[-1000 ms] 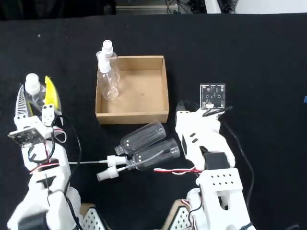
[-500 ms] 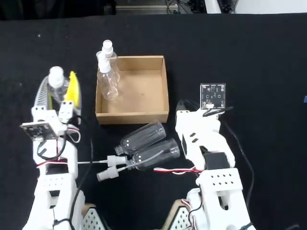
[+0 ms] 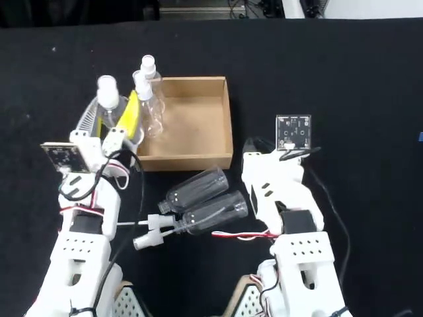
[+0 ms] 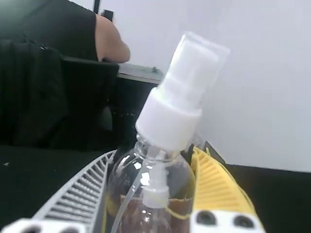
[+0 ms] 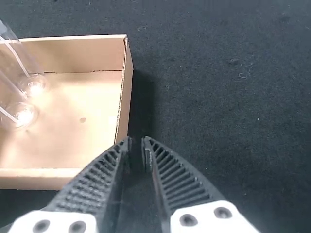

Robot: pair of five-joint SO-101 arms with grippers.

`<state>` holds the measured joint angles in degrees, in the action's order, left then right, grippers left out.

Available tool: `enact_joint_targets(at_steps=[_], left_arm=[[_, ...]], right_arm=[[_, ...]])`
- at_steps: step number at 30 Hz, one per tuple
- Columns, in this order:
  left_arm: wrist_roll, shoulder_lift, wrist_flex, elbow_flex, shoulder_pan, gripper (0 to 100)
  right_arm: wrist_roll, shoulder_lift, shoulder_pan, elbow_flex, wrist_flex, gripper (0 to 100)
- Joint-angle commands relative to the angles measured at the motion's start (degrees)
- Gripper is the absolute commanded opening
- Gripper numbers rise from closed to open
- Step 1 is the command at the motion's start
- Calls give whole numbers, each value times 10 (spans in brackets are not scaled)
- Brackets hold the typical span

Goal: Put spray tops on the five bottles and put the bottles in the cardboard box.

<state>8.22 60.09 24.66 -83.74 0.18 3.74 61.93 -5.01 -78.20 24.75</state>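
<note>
My left gripper [image 3: 110,117] is shut on a clear bottle [image 3: 110,109] that has a white spray top [image 3: 106,87], held upright just left of the cardboard box [image 3: 198,160]. In the left wrist view the held bottle [image 4: 146,194] sits between the grey and yellow fingers, its spray top [image 4: 180,92] above them. Two capped bottles [image 3: 148,99] stand in the box's far left corner, and the right wrist view shows the bottoms of these standing bottles [image 5: 22,87]. Two more bottles [image 3: 205,198] lie on the table in front of the box. My right gripper [image 3: 252,146] is shut and empty, near the box's front right corner [image 5: 124,97].
Loose spray tops [image 3: 153,231] with thin tubes lie by the necks of the lying bottles. The black table stretches free to the right of the box. The right arm's body [image 3: 291,218] stands beside the lying bottles.
My left arm has carried the held bottle to the right, from the table's left side up to the box's left wall. The right arm has kept still.
</note>
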Motion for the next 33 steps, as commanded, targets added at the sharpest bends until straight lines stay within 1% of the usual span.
enact_joint_targets(at_steps=[1, 5, 7, 11, 18, 20, 24, 33], left_arm=[[-18, 2, -2, 31, 21, 30], [-13, -42, 1, 53, 22, 30], [-13, -76, 41, 58, 23, 30], [-13, -150, 151, 53, 23, 30], [-11, -244, 244, 48, 26, 30], [0, -261, 266, 49, 39, 30], [-2, -289, 276, 49, 57, 30], [-2, -333, 277, 77, 58, 30]], right_arm=[[0, 20, 11, 4, -15, 21], [0, 20, 11, 5, -15, 21], [0, 20, 11, 5, -15, 21], [0, 20, 11, 4, -15, 21], [0, 20, 11, 5, -15, 21], [0, 20, 11, 5, -15, 21], [0, 20, 11, 5, -15, 21], [0, 20, 11, 4, -15, 21]])
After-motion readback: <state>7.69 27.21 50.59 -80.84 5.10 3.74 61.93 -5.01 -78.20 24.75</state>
